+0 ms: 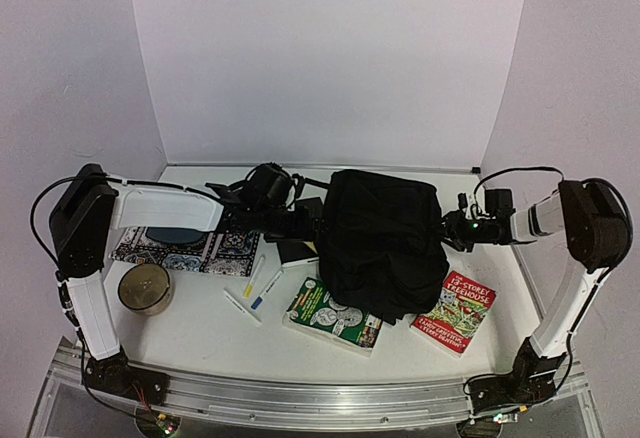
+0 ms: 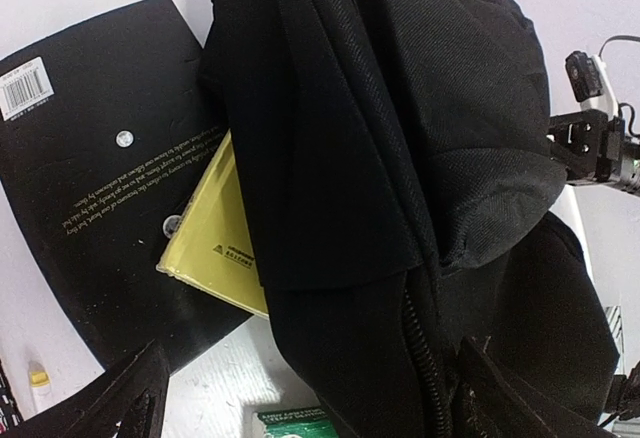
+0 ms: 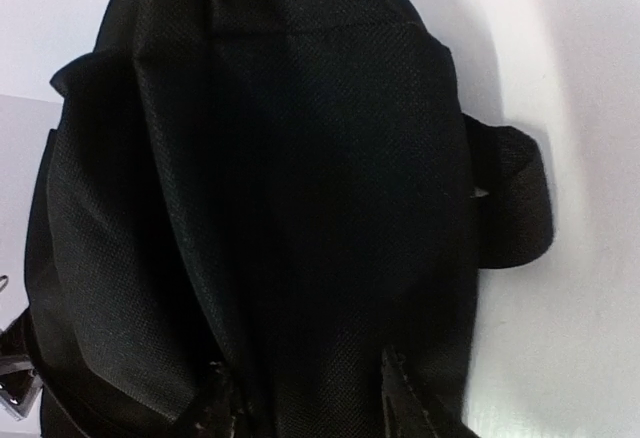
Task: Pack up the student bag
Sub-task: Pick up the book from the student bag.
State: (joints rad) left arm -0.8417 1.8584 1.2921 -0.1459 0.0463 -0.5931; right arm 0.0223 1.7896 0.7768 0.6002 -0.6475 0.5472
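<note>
Roughly, bag axis: student bag lies flat on the tabletop, its long axis crosswise to the line between both tools.
Bag position: between the tools, directly ahead of each.
Left tool: released, fingers spread wide astride the bag's zippered edge.
Right tool: half-closed around fabric; whether it grasps, cannot tell.
Bag contents: hidden.

black student bag over yellow booklet, black notebook beneath, fingers spread
</note>
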